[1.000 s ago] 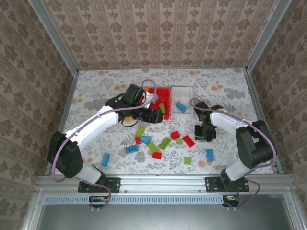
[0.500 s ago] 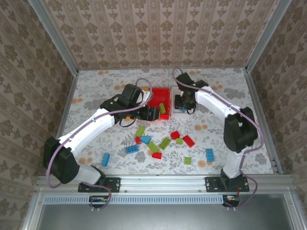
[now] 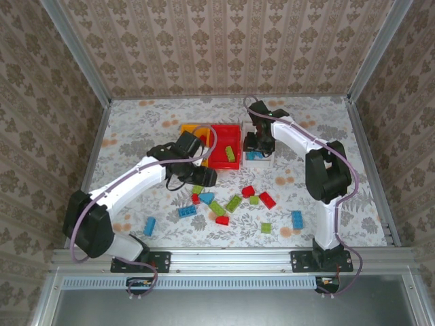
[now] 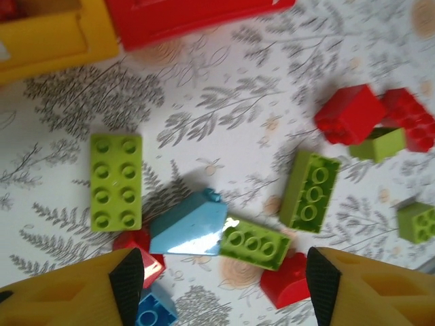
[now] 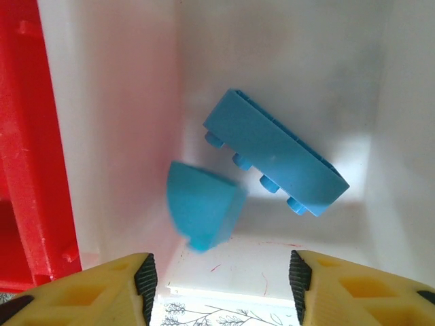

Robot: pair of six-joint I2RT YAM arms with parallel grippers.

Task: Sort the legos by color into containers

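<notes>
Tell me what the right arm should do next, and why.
Probably raise the right gripper out of the white bin: it is open, and the blue brick and blue wedge sit in the bin, free of it.

Top view: fixed, high at near edge, looks down over whole table (image 3: 136, 129). Left wrist: close, faces down on loose legos (image 4: 115, 181) mid-table. Right wrist: very close, looks into white bin (image 5: 122, 102). Top view covers both patches.

- The table (image 3: 136, 129) was white with grey leaves and orange blossoms.
- The legos (image 4: 116, 182) were lime, red and blue.
- The containers (image 3: 224, 128) were orange-yellow, red, white.
</notes>
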